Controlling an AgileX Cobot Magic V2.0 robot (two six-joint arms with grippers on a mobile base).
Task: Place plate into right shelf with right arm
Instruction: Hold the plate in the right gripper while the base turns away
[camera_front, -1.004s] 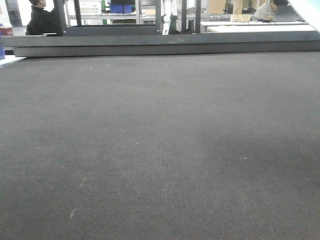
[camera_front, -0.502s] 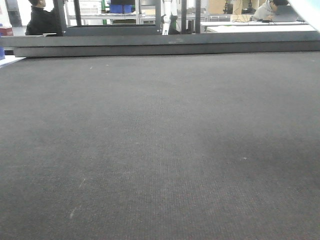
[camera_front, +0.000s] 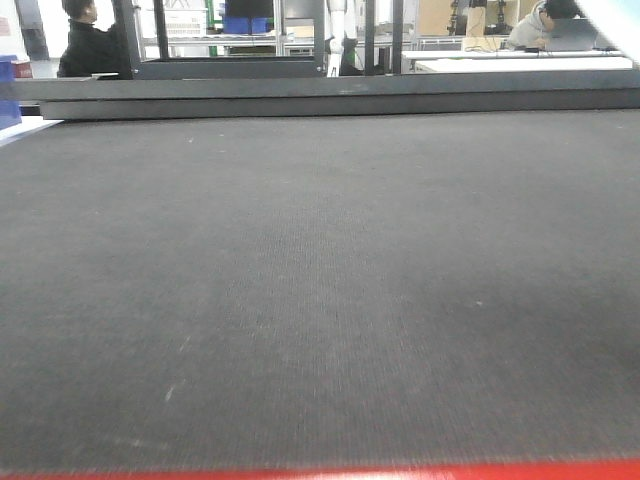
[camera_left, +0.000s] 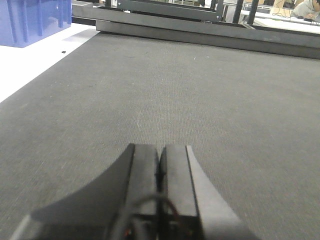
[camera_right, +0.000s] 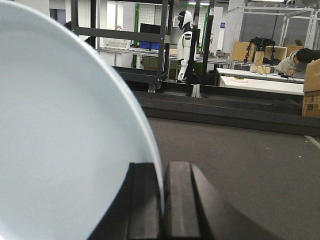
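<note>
My right gripper (camera_right: 163, 167) is shut on the rim of a pale blue-white plate (camera_right: 65, 150). The plate stands on edge and fills the left half of the right wrist view. A corner of the plate (camera_front: 615, 12) shows at the top right of the front view. My left gripper (camera_left: 160, 150) is shut and empty, low over the dark carpet (camera_left: 200, 90). The right shelf does not show in any view.
A dark low platform (camera_front: 330, 92) runs across the far side of the carpet. Black frame racks (camera_right: 120, 35) and a white humanoid figure (camera_right: 185, 47) stand behind it. A blue crate (camera_left: 32, 20) sits on white floor at the left. People sit at tables (camera_right: 260, 82) at the back right.
The front view has shifted a little: the far platform sits lower in the frame and a red strip now shows along the bottom edge.
</note>
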